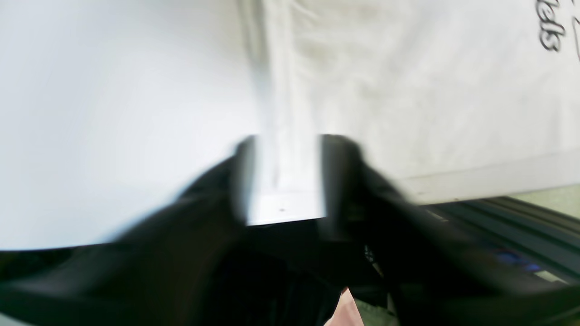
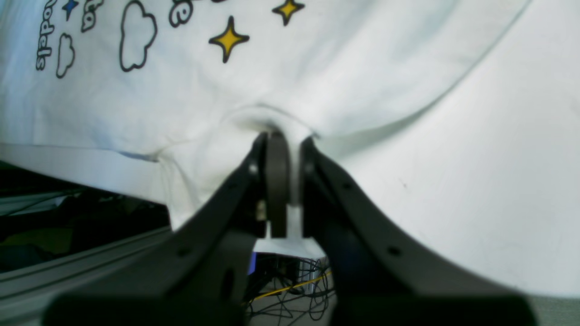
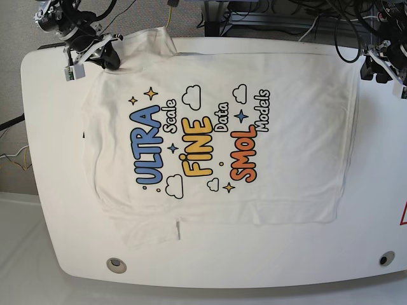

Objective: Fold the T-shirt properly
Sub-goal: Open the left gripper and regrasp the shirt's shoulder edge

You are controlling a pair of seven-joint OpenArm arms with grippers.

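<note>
At upper left of the base view my right gripper pinches the shoulder of the T-shirt, which lies print-up across the white table. Pull now and that corner may drag the cloth askew. At upper right, my left gripper stands with jaws apart, empty. Cables crowd behind the table.

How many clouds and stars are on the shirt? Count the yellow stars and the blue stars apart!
On the T-shirt, seen from the base view:
Clouds: 4
Yellow stars: 3
Blue stars: 2
Total: 9
</note>
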